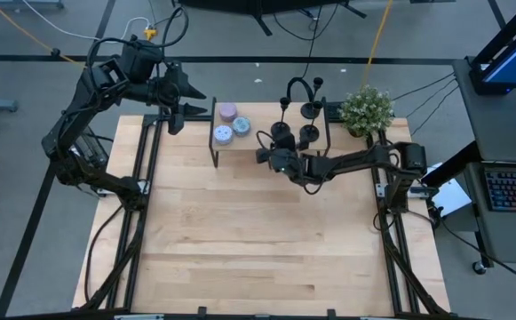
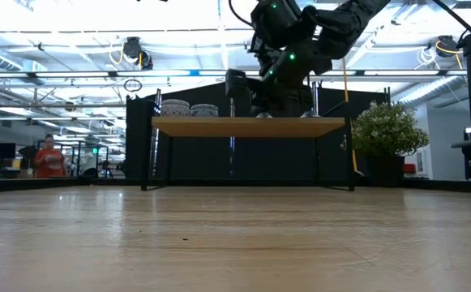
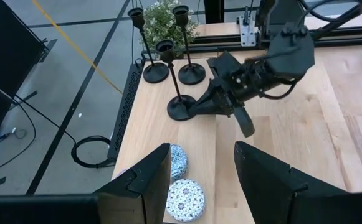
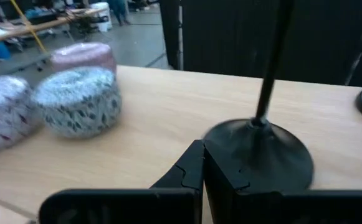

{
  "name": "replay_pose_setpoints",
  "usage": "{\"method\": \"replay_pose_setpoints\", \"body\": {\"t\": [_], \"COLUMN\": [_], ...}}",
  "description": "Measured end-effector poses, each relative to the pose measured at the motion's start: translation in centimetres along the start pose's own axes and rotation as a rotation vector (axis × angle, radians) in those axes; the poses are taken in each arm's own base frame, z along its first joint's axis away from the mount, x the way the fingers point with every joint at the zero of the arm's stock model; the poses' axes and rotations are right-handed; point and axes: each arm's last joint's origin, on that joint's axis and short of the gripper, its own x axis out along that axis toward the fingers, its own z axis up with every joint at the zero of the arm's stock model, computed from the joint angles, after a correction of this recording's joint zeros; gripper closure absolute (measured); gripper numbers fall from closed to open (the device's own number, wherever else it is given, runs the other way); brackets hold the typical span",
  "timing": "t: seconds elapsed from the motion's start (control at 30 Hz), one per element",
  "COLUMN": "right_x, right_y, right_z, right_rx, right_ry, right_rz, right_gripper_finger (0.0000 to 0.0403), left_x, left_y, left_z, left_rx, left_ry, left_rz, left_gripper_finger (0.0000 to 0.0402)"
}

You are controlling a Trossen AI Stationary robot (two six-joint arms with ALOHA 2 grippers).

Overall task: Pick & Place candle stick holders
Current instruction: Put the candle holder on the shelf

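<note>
Three black candle stick holders stand upright on their round bases at the right end of a raised wooden shelf (image 2: pixel 251 126): one farther one (image 3: pixel 156 71) (image 3: pixel 192 73) and two nearer ones (image 3: pixel 179 107). My right gripper (image 3: pixel 196 107) is shut and lies low over the shelf, right at the left nearer holder's base (image 4: pixel 258 155). My left gripper (image 1: pixel 186 100) hangs open, high above the shelf's left end, with nothing between its fingers (image 3: pixel 149 180). My right gripper meets the near rim of the left nearer holder's round base (image 4: pixel 230 165) with its shut fingertips (image 4: pixel 193 168). It comes in almost level, from the front of the shelf. Nothing shows between the two fingers. The holder stands upright with its base flat on the shelf.
Three round patterned candle tins (image 1: pixel 227 112) (image 1: pixel 242 126) (image 1: pixel 223 135) sit on the shelf's left end, below my left gripper. A potted plant (image 1: pixel 367 108) stands at the table's far right corner. Bare wooden tabletop (image 1: pixel 258 240) lies in front of the shelf.
</note>
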Motion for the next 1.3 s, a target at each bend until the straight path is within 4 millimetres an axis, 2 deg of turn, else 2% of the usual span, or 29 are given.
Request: {"method": "replay_pose_setpoints", "body": {"t": [0.3,1.3], "right_x": [0.6,2.0], "right_y": [-0.6,-1.8], "right_z": [-0.4,-0.1], "right_rx": [0.036,0.030], "right_ry": [0.076,0.075], "right_rz": [0.026,-0.053], "right_gripper_finger": [0.0403,0.0403], "left_x": [0.0,0.0], "left_y": [0.0,0.0], "left_z": [0.1,0.1], "left_rx": [0.005,0.003], "left_ry": [-0.007,-0.008], "left_rz": [0.004,0.004], "left_gripper_finger": [0.0217,0.0217]}}
